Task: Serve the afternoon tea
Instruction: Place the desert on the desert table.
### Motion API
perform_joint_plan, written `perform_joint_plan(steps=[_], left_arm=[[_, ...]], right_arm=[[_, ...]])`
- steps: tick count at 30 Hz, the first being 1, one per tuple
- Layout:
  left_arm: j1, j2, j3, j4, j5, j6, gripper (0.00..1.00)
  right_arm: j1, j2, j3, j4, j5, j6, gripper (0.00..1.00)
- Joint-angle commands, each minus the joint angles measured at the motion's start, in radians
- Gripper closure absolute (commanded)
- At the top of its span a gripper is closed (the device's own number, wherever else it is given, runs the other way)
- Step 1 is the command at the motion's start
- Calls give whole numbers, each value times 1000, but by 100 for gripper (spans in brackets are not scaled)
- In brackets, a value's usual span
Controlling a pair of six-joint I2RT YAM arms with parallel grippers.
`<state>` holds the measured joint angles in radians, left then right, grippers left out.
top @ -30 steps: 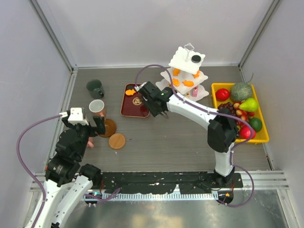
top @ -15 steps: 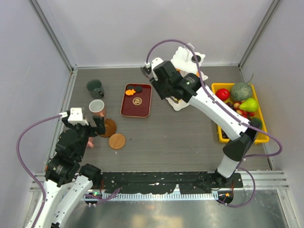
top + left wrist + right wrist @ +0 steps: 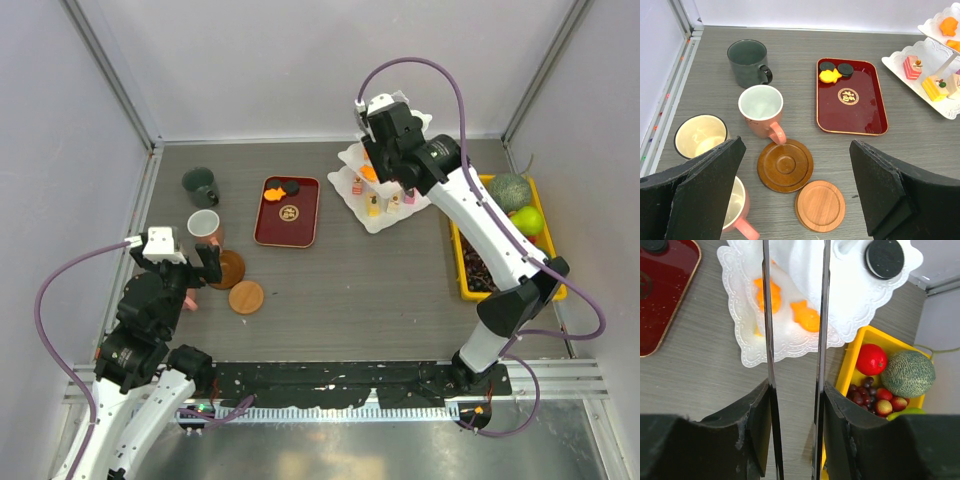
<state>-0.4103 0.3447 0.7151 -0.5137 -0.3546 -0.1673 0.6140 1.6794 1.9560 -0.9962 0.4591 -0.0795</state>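
The white three-tier stand (image 3: 385, 210) stands at the back right with orange sweets (image 3: 807, 315), pink-yellow sweets (image 3: 912, 67) and a black round sweet (image 3: 884, 258) on top. My right gripper (image 3: 796, 390) is shut on the metal tongs (image 3: 766, 340) above the stand; the tong tips run out of view. My left gripper (image 3: 797, 200) is open above two round brown coasters (image 3: 785, 165). Around it stand a dark green mug (image 3: 747, 62), a pink mug (image 3: 761, 110), a cream mug (image 3: 701, 136) and a second pink mug (image 3: 735, 210).
The dark red tray (image 3: 287, 225) lies left of the stand with an orange sweet (image 3: 829, 76) and two black sweets (image 3: 826, 66) at its far end. The yellow tray of fruit (image 3: 852, 365) sits against the right wall, close to the stand.
My right arm has swung with the tongs from over the dark red tray, right and back, to above the stand. The left arm has not moved.
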Motion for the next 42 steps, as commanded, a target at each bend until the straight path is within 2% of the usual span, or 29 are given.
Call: perform_joint_plan(steps=[1,18,42], left_arm=[[-2,-3,-3,49,5,12,1],[-2,-1,-3,47,2,14,1],[-2,-3,-3,46,2,14,1]], right_arm=[[-37,-32,20,70,46,-23,55],[-65,31,-22,160,153,-35,52],[-28,37,-55,188,190,-52,45]])
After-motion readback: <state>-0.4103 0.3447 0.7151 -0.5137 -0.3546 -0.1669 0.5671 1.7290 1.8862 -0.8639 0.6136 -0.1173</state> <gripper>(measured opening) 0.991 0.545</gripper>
